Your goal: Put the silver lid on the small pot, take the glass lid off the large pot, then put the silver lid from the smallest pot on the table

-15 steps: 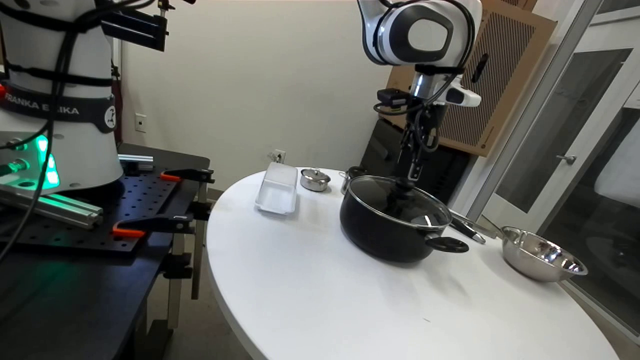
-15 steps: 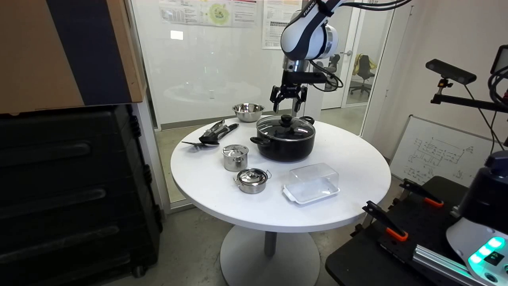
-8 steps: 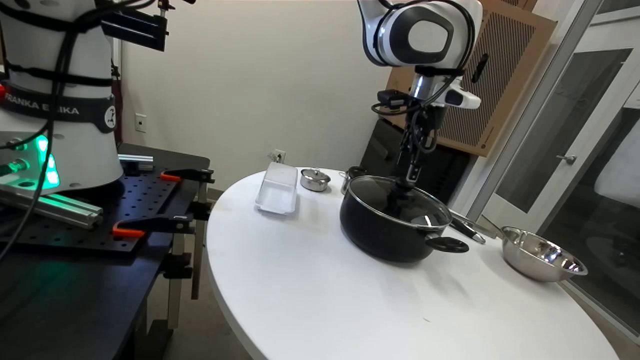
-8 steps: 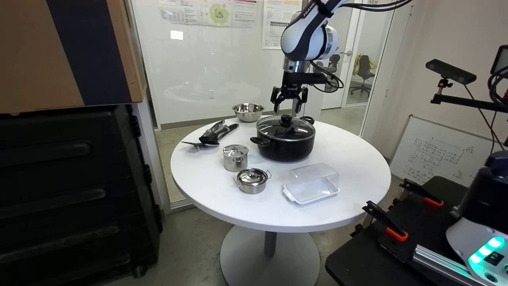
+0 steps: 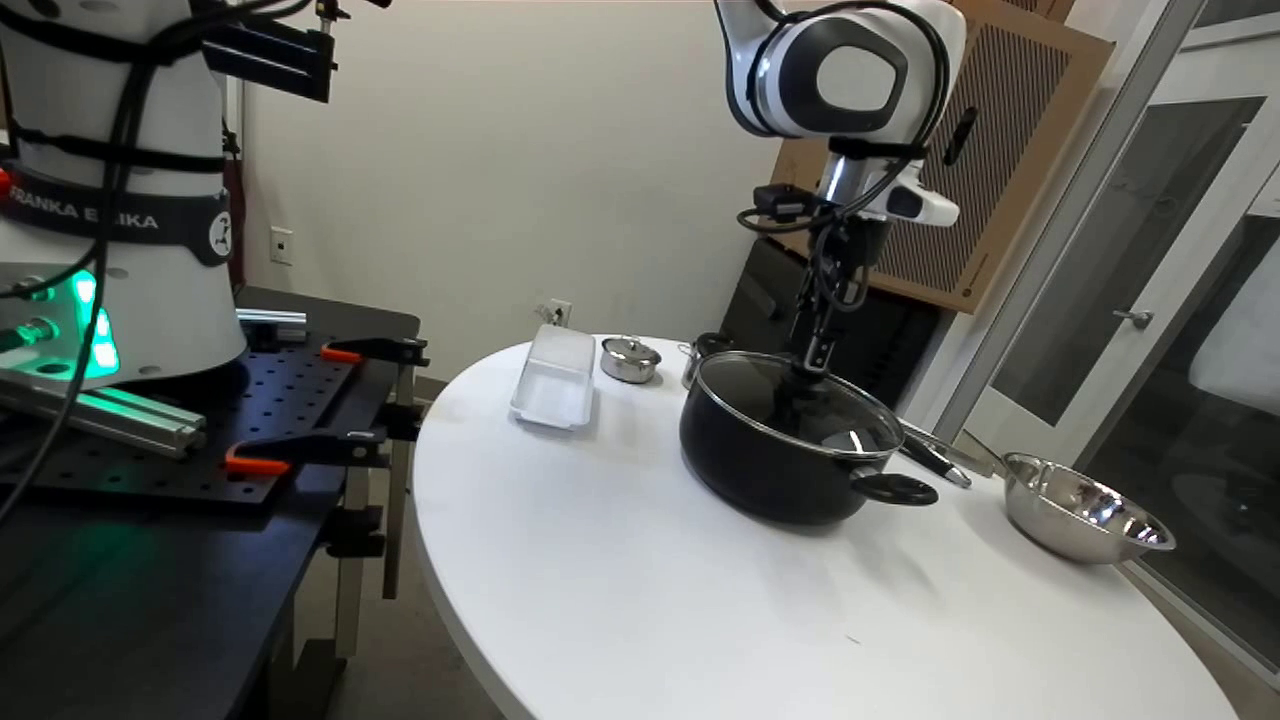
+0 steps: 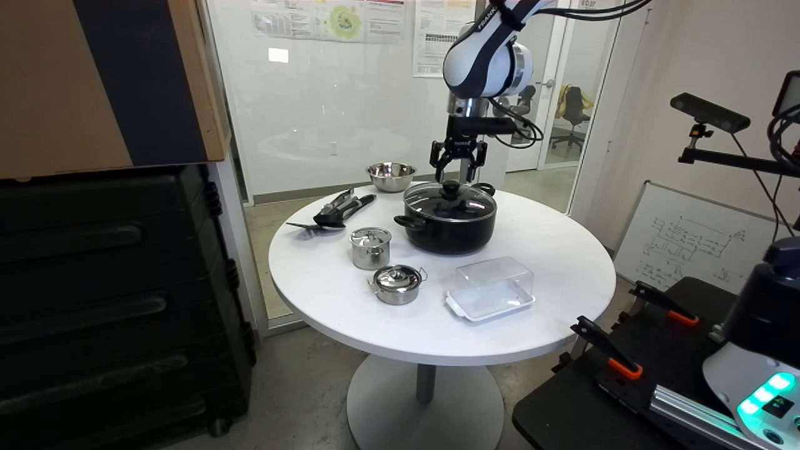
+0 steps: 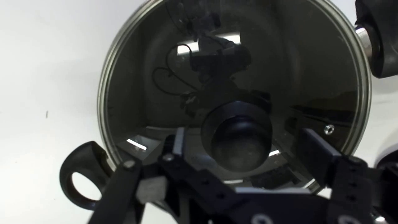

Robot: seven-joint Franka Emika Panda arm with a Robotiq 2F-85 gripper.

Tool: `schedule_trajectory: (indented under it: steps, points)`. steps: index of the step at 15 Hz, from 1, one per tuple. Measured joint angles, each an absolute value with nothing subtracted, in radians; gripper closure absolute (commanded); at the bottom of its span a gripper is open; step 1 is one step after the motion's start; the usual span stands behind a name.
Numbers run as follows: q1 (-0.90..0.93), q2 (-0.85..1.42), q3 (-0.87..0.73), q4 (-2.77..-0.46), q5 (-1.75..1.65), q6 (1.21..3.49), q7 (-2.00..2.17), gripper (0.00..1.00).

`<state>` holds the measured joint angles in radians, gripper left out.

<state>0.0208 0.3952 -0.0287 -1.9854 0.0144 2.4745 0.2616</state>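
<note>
wrist view, lower half of frame: claw (image 7: 245, 142) spread wide; knob (image 7: 242, 149) of glass lid (image 7: 234, 77) visible between fingers (image 7: 315, 155), gap on each side.

White arm (image 5: 855, 76); black fingers (image 7: 317, 155)

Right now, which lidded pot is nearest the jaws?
The large black pot with the glass lid; the tall silver pot and squat silver pot stand farther off.

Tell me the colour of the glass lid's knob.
Black all over, as far as visible; the knob on the glass lid shows best in the wrist view.
</note>
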Motion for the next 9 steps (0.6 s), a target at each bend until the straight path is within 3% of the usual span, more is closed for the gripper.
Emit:
schedule_trajectory:
  steps: [2, 5, 8, 9]
  points:
    - [0.021, 0.398, -0.03, -1.985, 0.014, 2.47, 0.265, 0.18]
    - [0.021, 0.403, -0.032, -1.985, 0.014, 2.467, 0.269, 0.51]
    - [0.022, 0.405, -0.031, -1.982, 0.014, 2.467, 0.272, 0.55]
    - [0.024, 0.405, -0.031, -1.979, 0.014, 2.463, 0.274, 0.48]
